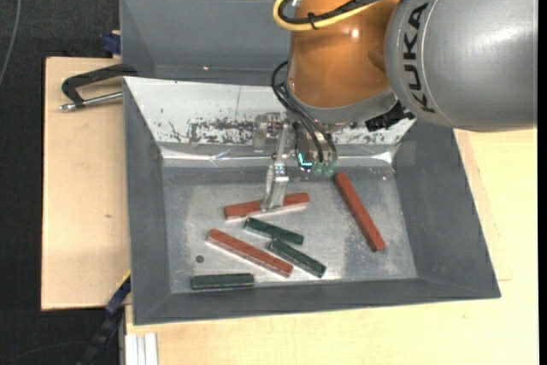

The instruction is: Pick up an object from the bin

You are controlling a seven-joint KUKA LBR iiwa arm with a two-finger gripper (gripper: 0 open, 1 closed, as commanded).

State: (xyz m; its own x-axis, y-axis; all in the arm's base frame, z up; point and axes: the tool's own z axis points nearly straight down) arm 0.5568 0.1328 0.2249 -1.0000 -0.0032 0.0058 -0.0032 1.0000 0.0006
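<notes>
My gripper [274, 194] hangs below the orange wrist cover near the middle of the bin. Its tip comes down onto the middle of a short red bar [248, 208] that lies flat and roughly level across the bin floor. Whether it grips the bar I cannot tell. Just in front of that bar lies a dark green bar [274, 231], and a second dark green bar [298, 258] lies a little further forward and to the right.
A longer red bar [247, 252] lies slanted at the front left, with another dark green bar [222, 280] by the front wall. A long red bar [359, 211] lies slanted on the right side. The arm covers the bin's back right.
</notes>
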